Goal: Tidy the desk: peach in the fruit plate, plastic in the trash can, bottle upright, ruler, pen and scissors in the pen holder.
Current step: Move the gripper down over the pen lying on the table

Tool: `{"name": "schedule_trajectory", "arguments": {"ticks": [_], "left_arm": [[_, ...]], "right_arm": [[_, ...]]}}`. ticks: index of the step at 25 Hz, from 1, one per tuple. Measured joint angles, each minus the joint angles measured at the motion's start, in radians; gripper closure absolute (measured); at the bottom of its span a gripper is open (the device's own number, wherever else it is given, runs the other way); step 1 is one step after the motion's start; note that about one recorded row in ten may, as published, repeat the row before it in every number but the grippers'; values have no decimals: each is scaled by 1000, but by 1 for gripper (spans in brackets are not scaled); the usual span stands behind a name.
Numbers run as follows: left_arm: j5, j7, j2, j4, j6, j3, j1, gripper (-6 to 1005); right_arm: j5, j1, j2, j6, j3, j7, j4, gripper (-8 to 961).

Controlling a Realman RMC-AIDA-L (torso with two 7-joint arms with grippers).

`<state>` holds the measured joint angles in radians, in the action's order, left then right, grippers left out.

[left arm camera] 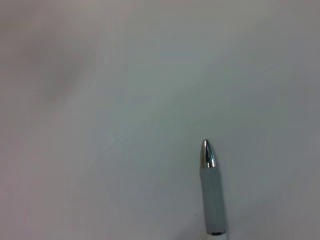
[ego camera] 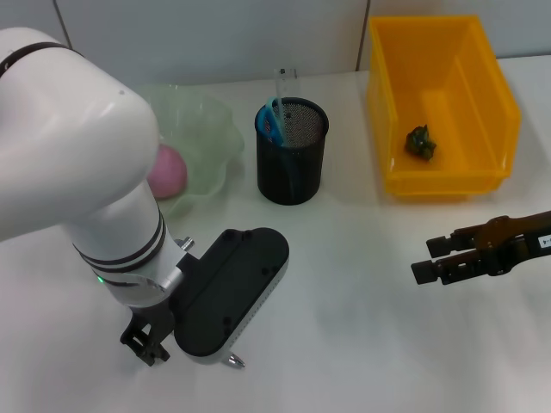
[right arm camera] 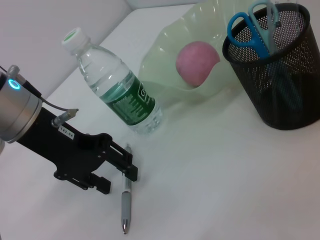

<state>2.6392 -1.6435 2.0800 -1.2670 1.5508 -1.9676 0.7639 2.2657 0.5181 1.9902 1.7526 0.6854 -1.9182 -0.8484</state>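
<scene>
Running down the list, I judge most of it done: the peach (right arm camera: 196,63) lies in the green fruit plate (ego camera: 211,142), a dark crumpled scrap (ego camera: 420,142), probably the plastic, lies in the yellow trash can (ego camera: 482,95), the bottle (right arm camera: 114,86) stands upright beside the plate, and the scissors (right arm camera: 248,31) and clear ruler (ego camera: 283,86) stand in the black mesh pen holder (ego camera: 293,159).

What's left is the pen (right arm camera: 125,200). My left end effector (right arm camera: 116,170) is low over the worktop (ego camera: 362,344), fingers open around the pen's upper end, tip pointing away along the surface. My right end effector (ego camera: 436,258) hovers to the right, fingers apart, holding nothing.

Count: one peach, one scrap, one bottle, one ruler, one pair of scissors, one pen.
</scene>
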Motion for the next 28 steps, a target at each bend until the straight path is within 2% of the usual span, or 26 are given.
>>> {"name": "schedule_trajectory", "arguments": {"ticks": [6, 17, 28], "left_arm": [[0, -6, 0, 7, 0, -1, 1, 376], [8, -35, 0, 48, 4, -2, 25, 381], [2, -43, 0, 52, 9, -4, 32, 439]], "right_arm": [[5, 16, 8, -8, 4, 1, 2, 115], [9, 43, 9, -25, 29, -2, 8, 115], [9, 53, 9, -31, 29, -4, 8, 114]]}}
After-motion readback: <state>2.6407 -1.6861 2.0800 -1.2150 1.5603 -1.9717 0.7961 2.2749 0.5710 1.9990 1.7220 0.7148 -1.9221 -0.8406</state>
